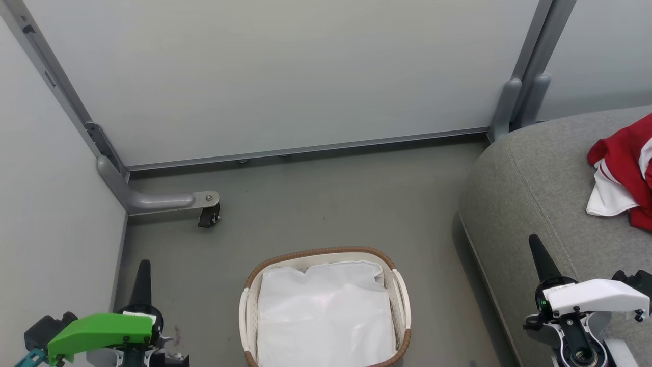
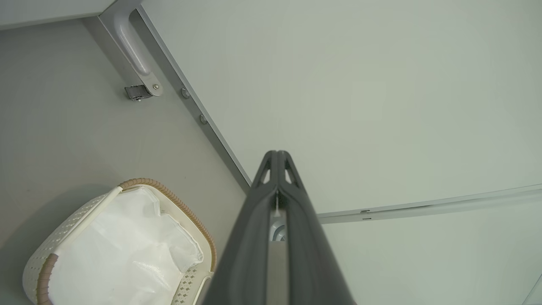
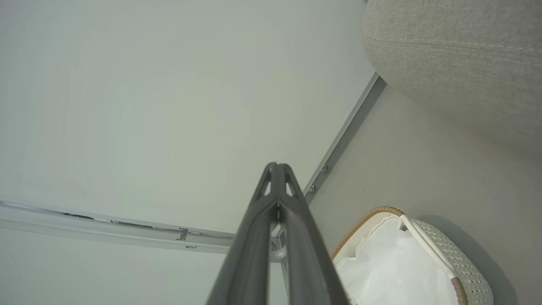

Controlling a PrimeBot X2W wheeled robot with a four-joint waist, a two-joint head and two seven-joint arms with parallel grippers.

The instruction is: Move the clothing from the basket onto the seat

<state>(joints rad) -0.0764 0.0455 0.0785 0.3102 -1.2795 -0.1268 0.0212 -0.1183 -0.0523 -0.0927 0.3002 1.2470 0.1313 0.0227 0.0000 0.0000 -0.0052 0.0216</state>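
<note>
Clothing [image 1: 624,158]: one red heap with white trim and white lining, lying on the top of the seat [image 1: 535,178] at the far right, partly cut off by the edge of my head view. Seat: grey upholstered cushion with a stitched seam, standing on the floor [image 1: 331,204] to the right. Basket [image 1: 321,253]: cream plastic with a brown woven rim, on the floor near me at centre, left of the seat and apart from it; a white liner [image 1: 326,316] covers its inside (crumpled along its far edge). Left gripper [image 1: 142,278]: near left, left of the basket, above the floor; in my left wrist view its two dark fingers [image 2: 254,220] meet at the tips with nothing between them. Right gripper [image 1: 537,250]: near right, over the near edge of the seat; fingers [image 3: 254,228] likewise pressed together at the tips, grasping nothing. Wall panel [image 1: 280,76]: pale, along the far side, with a grey castor foot [image 1: 209,216] at far left.
</note>
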